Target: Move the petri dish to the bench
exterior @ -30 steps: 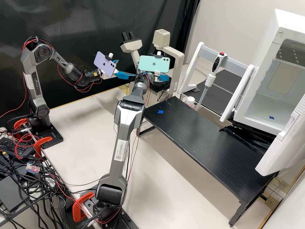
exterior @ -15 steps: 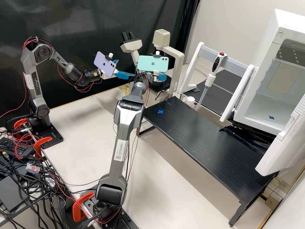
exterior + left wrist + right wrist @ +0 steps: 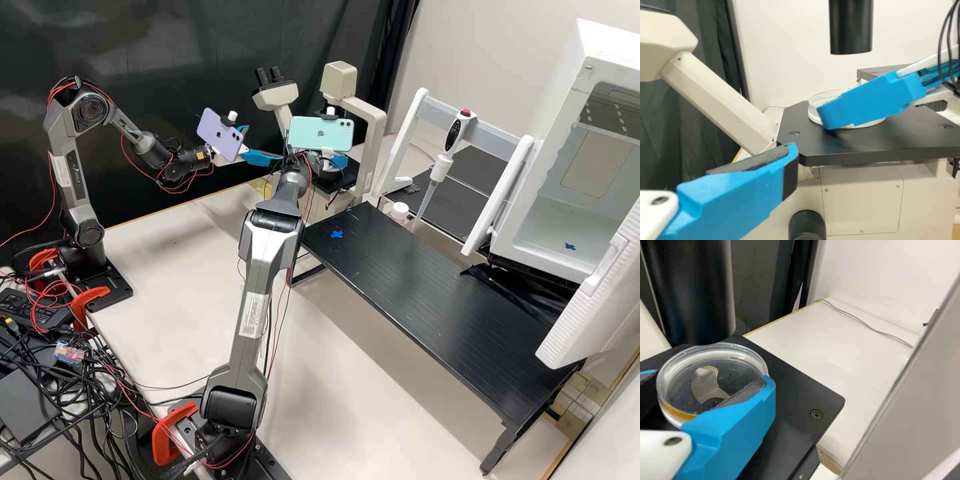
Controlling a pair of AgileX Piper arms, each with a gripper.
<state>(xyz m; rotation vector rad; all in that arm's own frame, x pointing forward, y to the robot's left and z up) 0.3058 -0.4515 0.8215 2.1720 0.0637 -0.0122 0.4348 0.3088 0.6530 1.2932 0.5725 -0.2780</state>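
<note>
My right gripper (image 3: 340, 162) stands behind its mint-green phone at the microscope. In the right wrist view a clear round petri dish (image 3: 685, 371) lies between the fingers of the right gripper (image 3: 708, 378), which is shut on it over the black microscope stage (image 3: 795, 402). In the left wrist view the petri dish (image 3: 827, 98) appears at stage height, its near side partly hidden by a blue finger. My left gripper (image 3: 262, 142), beside the purple phone, is open and holds nothing. One finger of the left gripper (image 3: 712, 156) shows in front of the stage, apart from the dish.
A long black bench (image 3: 427, 293) with a blue cross mark stands in front of the microscope (image 3: 373, 127). Behind it are a pipette (image 3: 440, 167) on a white-framed stand and a small white-lidded bottle (image 3: 399, 212). An incubator (image 3: 547, 220) with its door open is at the right.
The right gripper with the mint phone has shifted slightly left, and less of its blue part shows beside the phone. The left arm has kept still.
</note>
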